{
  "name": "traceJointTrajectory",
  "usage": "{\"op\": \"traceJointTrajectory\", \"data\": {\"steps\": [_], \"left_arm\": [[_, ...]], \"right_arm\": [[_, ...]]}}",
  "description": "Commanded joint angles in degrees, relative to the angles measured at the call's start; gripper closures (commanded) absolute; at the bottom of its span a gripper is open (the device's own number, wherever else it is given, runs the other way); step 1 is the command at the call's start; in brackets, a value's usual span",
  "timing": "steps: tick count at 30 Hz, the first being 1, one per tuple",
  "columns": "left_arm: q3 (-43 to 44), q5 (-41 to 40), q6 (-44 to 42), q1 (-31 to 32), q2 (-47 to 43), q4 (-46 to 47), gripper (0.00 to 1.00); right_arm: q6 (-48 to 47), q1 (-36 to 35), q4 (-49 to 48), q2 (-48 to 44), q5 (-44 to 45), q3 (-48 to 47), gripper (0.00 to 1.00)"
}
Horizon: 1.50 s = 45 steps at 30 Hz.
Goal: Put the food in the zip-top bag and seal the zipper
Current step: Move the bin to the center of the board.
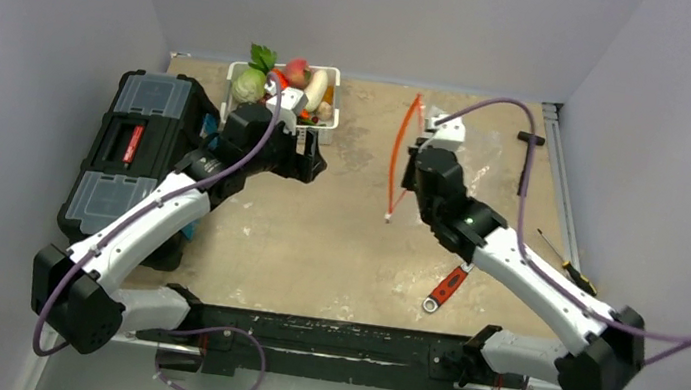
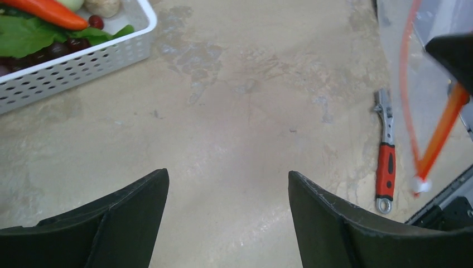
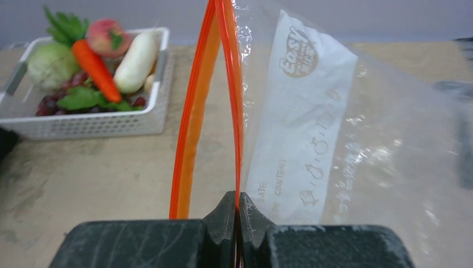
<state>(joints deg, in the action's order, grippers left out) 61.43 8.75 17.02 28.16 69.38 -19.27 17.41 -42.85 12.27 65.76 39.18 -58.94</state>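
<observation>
The food lies in a white basket (image 1: 234, 75) at the back: carrot (image 3: 95, 61), white radish (image 3: 136, 61), peach (image 3: 106, 34), grapes (image 3: 53, 103) and green leaves (image 3: 83, 97). My left gripper (image 2: 228, 176) hangs open and empty over bare table just in front of the basket's right end. The clear zip-top bag (image 3: 346, 139) is at the centre right. My right gripper (image 3: 238, 195) is shut on one side of its orange zipper (image 3: 234, 84). The other side (image 3: 192, 111) bows away, so the mouth gapes toward the basket.
A black toolbox (image 1: 131, 147) stands at the left beside my left arm. A red-handled wrench (image 1: 447, 287) lies near the front edge, a screwdriver (image 1: 565, 262) at the right edge, and a small black tool (image 1: 530, 139) at the back right. Grey walls close three sides.
</observation>
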Motion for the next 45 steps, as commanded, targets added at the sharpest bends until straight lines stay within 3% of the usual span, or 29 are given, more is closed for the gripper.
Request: {"op": "traceJointTrajectory", "data": {"steps": [1, 8, 14, 21, 26, 33, 38, 45], "left_arm": [[-0.33, -14.3, 9.35, -0.06, -2.52, -1.93, 0.22], [5.83, -35.31, 23.16, -0.66, 8.23, -2.31, 0.09], [16.83, -34.07, 28.06, -3.31, 23.42, 3.11, 0.11], [22.18, -36.88, 37.07, -8.93, 32.99, 7.06, 0.24], [24.07, -38.32, 30.41, -11.53, 38.86, 20.11, 0.32], [31.62, -36.93, 25.79, -13.28, 47.13, 26.61, 0.41], [37.56, -36.19, 30.99, -14.17, 53.28, 21.57, 0.41], [36.54, -37.77, 44.97, -14.53, 55.19, 12.32, 0.37]], "right_arm": [[4.92, -0.31, -13.38, 9.37, -18.66, 3.48, 1.0], [5.19, 0.59, -20.63, 8.49, -20.15, 9.32, 1.0], [5.57, 1.57, -22.83, 8.95, -19.84, 11.62, 1.0], [5.83, 1.72, -23.98, 9.53, -17.64, 13.07, 1.0], [5.56, 1.74, -23.94, 9.86, -17.1, 13.12, 1.0], [4.81, 1.72, -24.22, 10.96, -17.15, 12.76, 1.0], [4.14, 1.72, -24.23, 10.97, -16.24, 12.79, 1.0], [3.95, 1.74, -23.87, 11.49, -15.63, 12.3, 1.0]]}}
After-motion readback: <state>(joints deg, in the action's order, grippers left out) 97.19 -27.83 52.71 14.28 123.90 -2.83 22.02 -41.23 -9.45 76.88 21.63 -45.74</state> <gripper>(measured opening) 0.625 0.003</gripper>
